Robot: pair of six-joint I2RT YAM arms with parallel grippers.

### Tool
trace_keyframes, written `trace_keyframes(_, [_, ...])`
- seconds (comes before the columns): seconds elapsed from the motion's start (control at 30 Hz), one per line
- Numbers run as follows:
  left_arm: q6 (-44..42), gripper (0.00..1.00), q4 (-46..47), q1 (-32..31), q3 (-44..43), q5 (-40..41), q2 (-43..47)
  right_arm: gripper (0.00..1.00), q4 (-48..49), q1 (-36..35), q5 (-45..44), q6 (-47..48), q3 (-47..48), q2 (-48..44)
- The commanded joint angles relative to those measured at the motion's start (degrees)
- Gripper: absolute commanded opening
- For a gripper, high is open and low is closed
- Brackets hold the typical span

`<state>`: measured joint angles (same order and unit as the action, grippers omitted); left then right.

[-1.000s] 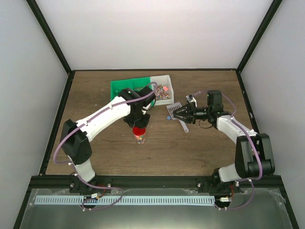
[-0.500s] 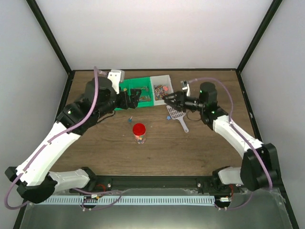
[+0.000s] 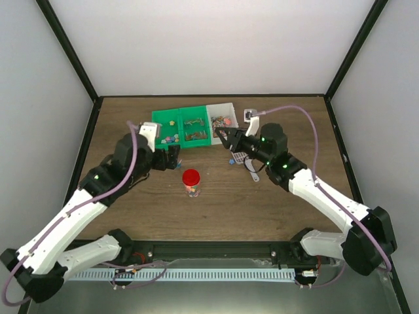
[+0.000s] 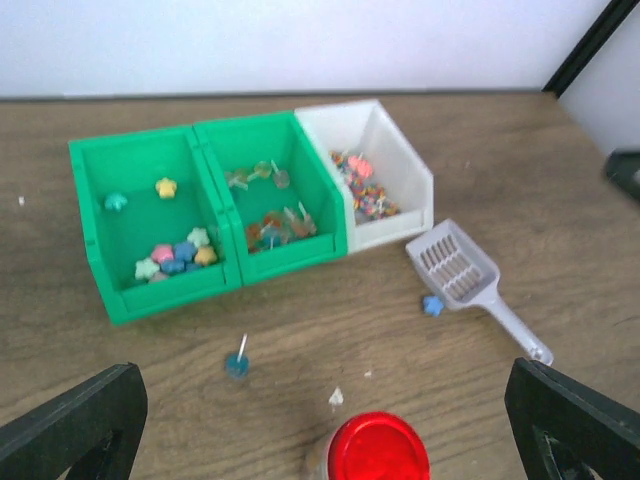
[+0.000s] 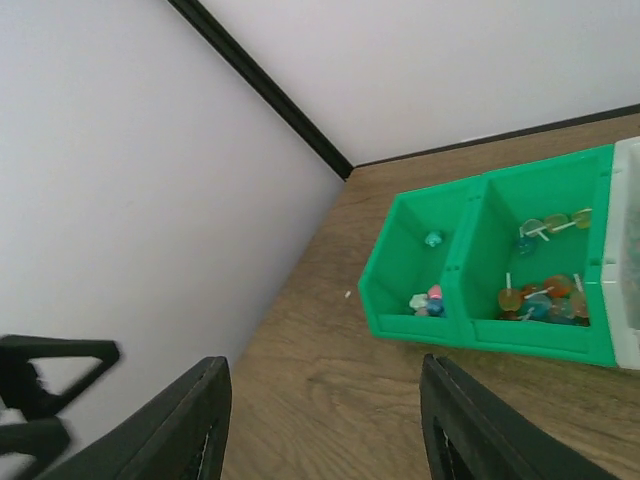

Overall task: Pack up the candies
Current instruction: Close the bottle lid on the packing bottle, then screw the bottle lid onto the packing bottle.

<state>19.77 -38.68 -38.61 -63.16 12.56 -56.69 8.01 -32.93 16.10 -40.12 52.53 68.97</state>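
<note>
Left tool (image 3: 171,157): spread as wide as it goes, with nothing between the fingers; it hangs high over the desk (image 3: 229,212).
Right tool (image 3: 226,137): fingers parted with only air between them, gripping nothing.
Candies (image 4: 365,192): a heap of tiny mixed-colour sweets in the white bin (image 4: 405,170), which stands against the end of the two green bins (image 4: 160,300).
Jar (image 3: 191,190): stands alone on the desk with its red lid (image 3: 190,176) on; some coloured bits show through the glass, though I can't make out how full it is.
Candies from the right tool: well below its fingertips. Its own camera looks at the green bins, and the white bin only clips the right edge of that view.
Candies from the left tool: ahead and off to its right, well apart, beyond the jar.
Scoop (image 4: 455,268): flat on the desk by the white bin's front corner, pan end toward the bin and handle running away from it. It lies below and behind the right tool, partly under that arm.
Nearer arm: the right one, for both the heap and the scoop.
My read: with the jar capped and both tools empty, more scooping would fall to the right arm, which would have to draw back to reach the handle.
</note>
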Motion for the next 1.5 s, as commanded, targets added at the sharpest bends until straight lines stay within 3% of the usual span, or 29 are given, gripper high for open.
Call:
trace_keyframes(0.0, [-2.71, 1.00, 6.84, 0.03, 3.43, 1.97, 5.27, 0.54, 12.41, -1.44, -5.78, 6.65, -5.32, -0.58])
trace_keyframes(0.17, [-1.97, 1.00, 14.86, 0.03, 13.78, 11.47, 15.52, 0.59, 22.04, -1.49, -9.22, 2.29, -12.98, 0.05])
trace_keyframes(0.27, [2.50, 1.00, 18.03, -0.18, 17.42, 5.89, 19.42, 0.61, 27.69, -2.27, -7.39, 0.79, -16.44, 0.90])
trace_keyframes(0.4, [10.44, 1.00, 29.28, -0.41, 27.85, 0.36, 25.77, 0.65, 26.96, -3.63, -5.04, -3.01, -19.68, 0.62])
trace_keyframes(0.5, [12.24, 1.00, 29.98, -0.54, 31.05, -4.30, 26.33, 0.67, 24.01, -4.59, -5.29, -3.26, -21.74, -1.82])
trace_keyframes(0.6, [10.97, 0.94, 32.21, -1.16, 35.00, -7.61, 30.90, 0.69, 22.49, -4.60, -6.92, -0.90, -23.62, -4.64])
trace_keyframes(0.77, [14.05, 1.00, 34.18, -1.27, 45.42, -5.38, 38.13, 0.69, 35.74, -4.60, -12.19, 3.15, -32.10, -5.76])
trace_keyframes(0.93, [15.14, 1.00, 49.54, -2.50, 54.68, -2.05, 32.78, 0.71, 43.67, -4.60, -12.57, 7.01, -33.56, -2.61])
trace_keyframes(1.1, [13.87, 1.00, 68.62, -5.90, 65.62, -7.75, 27.31, 0.73, 61.04, -4.60, -15.99, 8.46, -44.81, -8.19])
trace_keyframes(1.23, [9.54, 1.00, 67.08, -8.60, 69.43, -5.34, 30.76, 0.81, 55.38, -4.60, -20.77, 9.91, -46.21, -13.36])
trace_keyframes(1.33, [8.10, 1.00, 62.61, -9.06, 69.89, -5.00, 36.12, 0.95, 58.66, -4.60, -22.80, 9.02, -49.13, -14.03])
trace_keyframes(1.47, [7.40, 1.00, 59.24, -9.44, 70.02, -4.63, 42.01, 0.97, 56.41, -4.60, -20.14, 11.26, -46.77, -12.62])
